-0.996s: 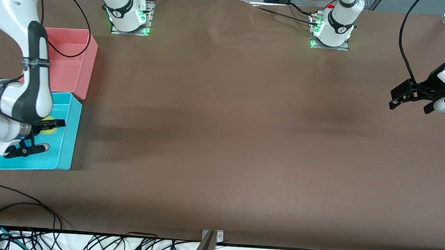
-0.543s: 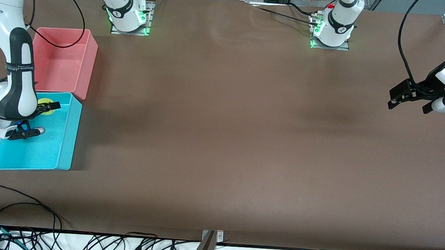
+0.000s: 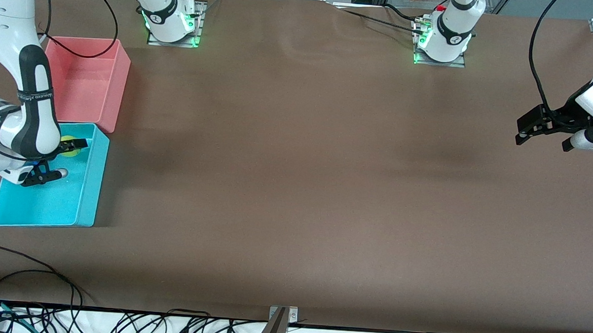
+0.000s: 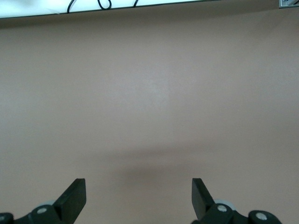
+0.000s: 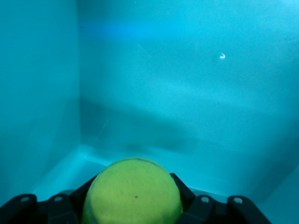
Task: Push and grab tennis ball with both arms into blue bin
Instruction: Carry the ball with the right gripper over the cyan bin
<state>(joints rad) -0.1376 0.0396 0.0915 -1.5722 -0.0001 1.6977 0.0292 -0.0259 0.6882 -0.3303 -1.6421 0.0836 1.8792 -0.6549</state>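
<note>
The right gripper [image 3: 71,147] clamps the tennis ball [image 3: 69,143] over the blue bin [image 3: 90,186]; the arm partly hides it. The left gripper [image 3: 527,129] waits, jaws spread, empty.

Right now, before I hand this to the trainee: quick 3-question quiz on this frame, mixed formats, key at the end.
1. True or false: the tennis ball lies loose on the brown table.
2. Multiple choice: the right end effector is over A) the pink bin, B) the blue bin, C) bare table.
3. Fill in: the left end effector hangs over bare table at the left arm's end, its fingers ____ and holding nothing.

Key:
1. False. The right end effector is shut on the ball, inside the blue bin's walls as the right wrist view shows.
2. B. The pink bin sits beside the blue one, farther from the front camera.
3. open
</note>
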